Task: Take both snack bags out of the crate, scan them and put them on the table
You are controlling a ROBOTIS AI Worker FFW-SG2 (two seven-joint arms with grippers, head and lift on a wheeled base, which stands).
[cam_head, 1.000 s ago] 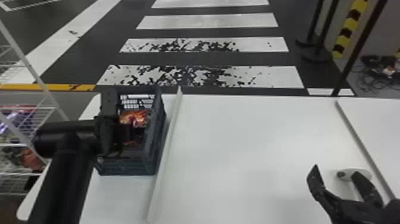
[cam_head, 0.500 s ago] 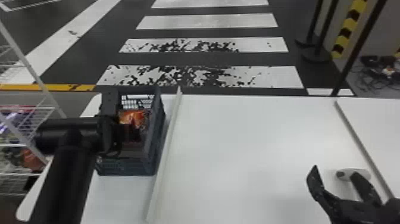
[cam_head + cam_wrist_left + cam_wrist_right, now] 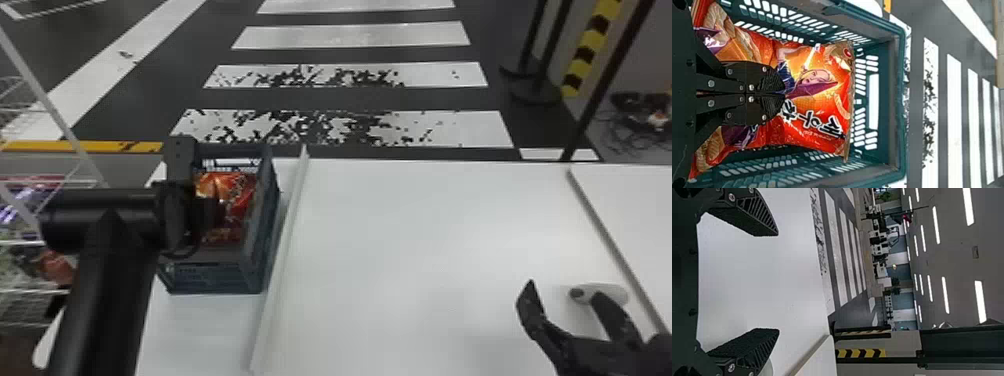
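Orange snack bag (image 3: 820,103) sits pinched in left gripper (image 3: 784,94); right gripper (image 3: 778,282) is spread. Lift straight, clear of crate (image 3: 902,117) edges.

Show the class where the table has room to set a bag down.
The widest bare patch of the table lies between the pale strip beside the crate and the right claw. A smaller one is bordered by the crate's near side, that strip and the left arm. It is crowded inside the crate, where the left claw meets the snack bag.
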